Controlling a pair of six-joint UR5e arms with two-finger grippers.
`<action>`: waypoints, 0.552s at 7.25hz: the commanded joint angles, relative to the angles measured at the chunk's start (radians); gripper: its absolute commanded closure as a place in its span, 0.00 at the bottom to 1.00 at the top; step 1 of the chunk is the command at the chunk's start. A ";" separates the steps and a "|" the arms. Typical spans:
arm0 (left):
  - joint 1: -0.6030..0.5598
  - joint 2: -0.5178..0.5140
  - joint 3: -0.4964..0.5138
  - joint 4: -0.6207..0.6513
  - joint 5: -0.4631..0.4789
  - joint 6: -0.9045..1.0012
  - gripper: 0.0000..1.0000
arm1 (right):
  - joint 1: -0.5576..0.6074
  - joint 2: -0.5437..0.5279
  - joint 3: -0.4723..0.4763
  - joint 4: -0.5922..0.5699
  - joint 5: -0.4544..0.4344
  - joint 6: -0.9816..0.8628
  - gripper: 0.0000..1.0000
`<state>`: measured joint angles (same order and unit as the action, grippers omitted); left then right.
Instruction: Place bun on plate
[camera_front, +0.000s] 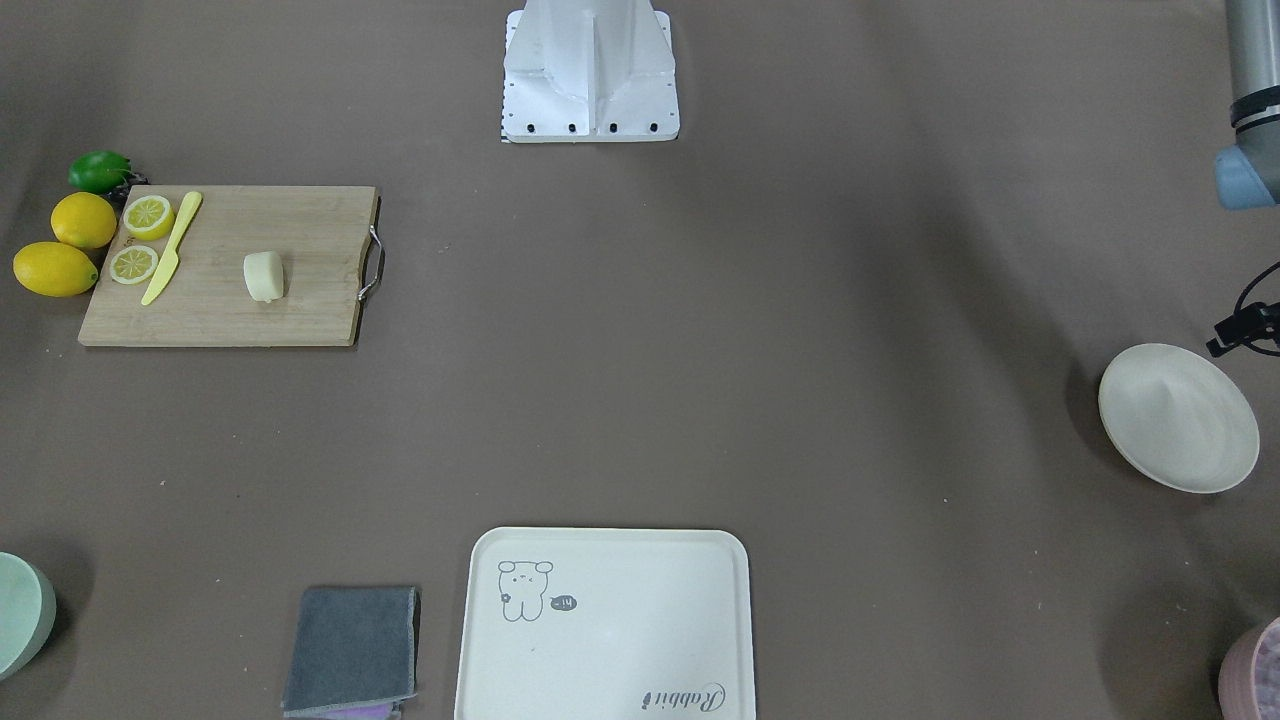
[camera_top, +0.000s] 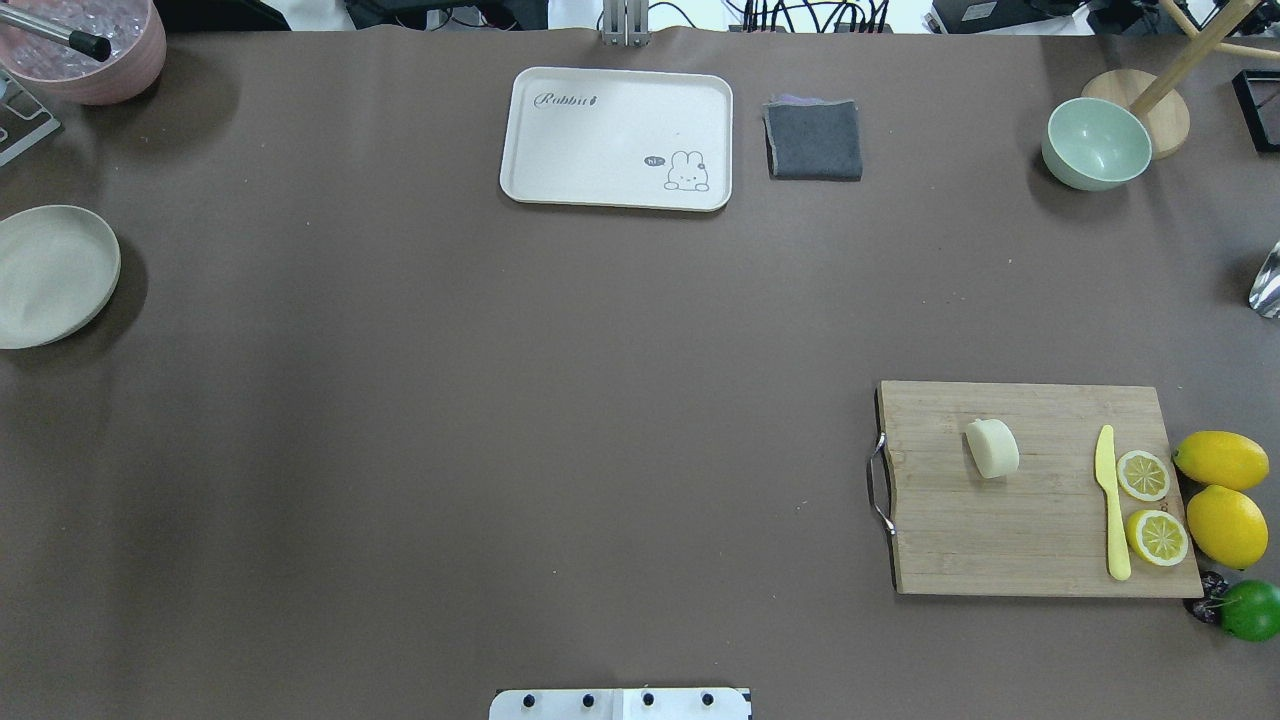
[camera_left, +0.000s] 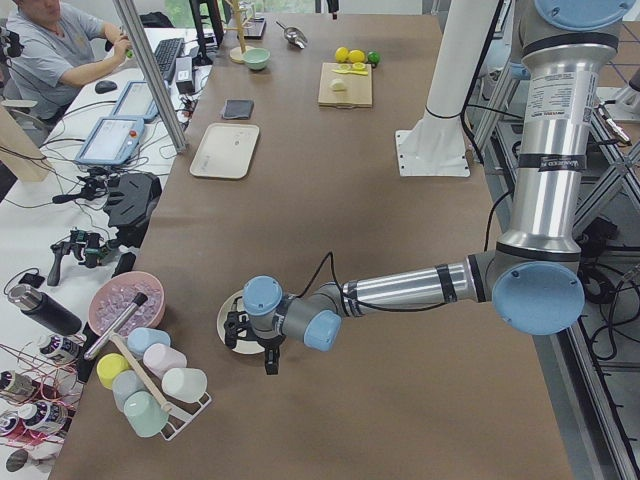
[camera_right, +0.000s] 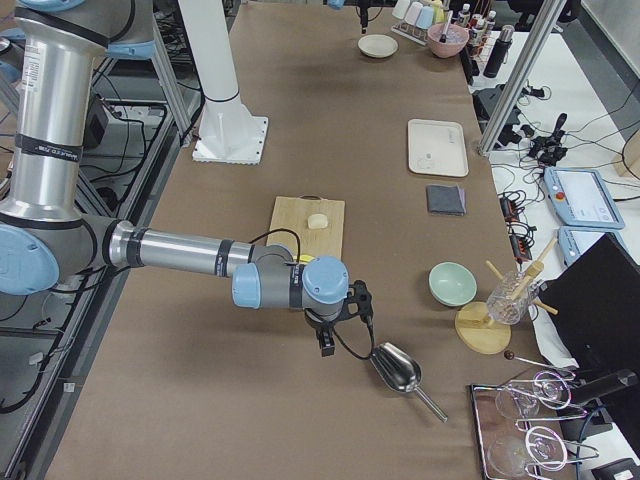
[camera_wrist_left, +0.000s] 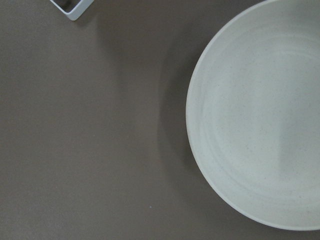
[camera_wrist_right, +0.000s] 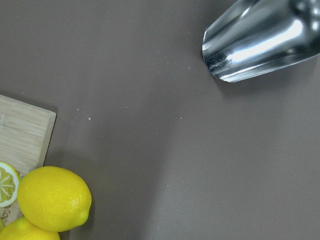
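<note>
The pale cream bun (camera_top: 992, 447) lies on a wooden cutting board (camera_top: 1030, 520) on the table's right side, with nothing near it; it also shows on the board as bun (camera_front: 264, 276). The off-white round plate (camera_top: 50, 275) sits empty at the far left edge and fills the right part of the left wrist view as plate (camera_wrist_left: 260, 115). My left gripper (camera_left: 268, 362) hangs just over the plate's near rim. My right gripper (camera_right: 326, 345) hovers beyond the board, beside a metal scoop (camera_right: 398, 368). Whether either is open or shut I cannot tell.
On the board lie a yellow knife (camera_top: 1112, 505) and two lemon slices (camera_top: 1143, 475); whole lemons (camera_top: 1220, 460) and a lime (camera_top: 1252, 610) sit beside it. At the far edge are a white tray (camera_top: 617, 138), grey cloth (camera_top: 814, 140), mint bowl (camera_top: 1096, 143) and pink bowl (camera_top: 95, 50).
</note>
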<state>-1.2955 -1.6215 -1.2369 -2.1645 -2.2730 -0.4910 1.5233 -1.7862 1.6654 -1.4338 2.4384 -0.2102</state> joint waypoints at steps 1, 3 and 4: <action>0.025 -0.061 0.066 -0.023 0.015 -0.030 0.03 | 0.000 -0.009 -0.021 0.036 0.020 0.003 0.00; 0.024 -0.066 0.080 -0.024 0.009 -0.052 0.07 | 0.000 -0.010 -0.029 0.041 0.021 0.005 0.00; 0.024 -0.060 0.080 -0.024 0.007 -0.052 0.12 | 0.000 -0.009 -0.029 0.041 0.021 0.005 0.00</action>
<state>-1.2721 -1.6843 -1.1609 -2.1884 -2.2639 -0.5369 1.5232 -1.7950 1.6381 -1.3946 2.4587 -0.2059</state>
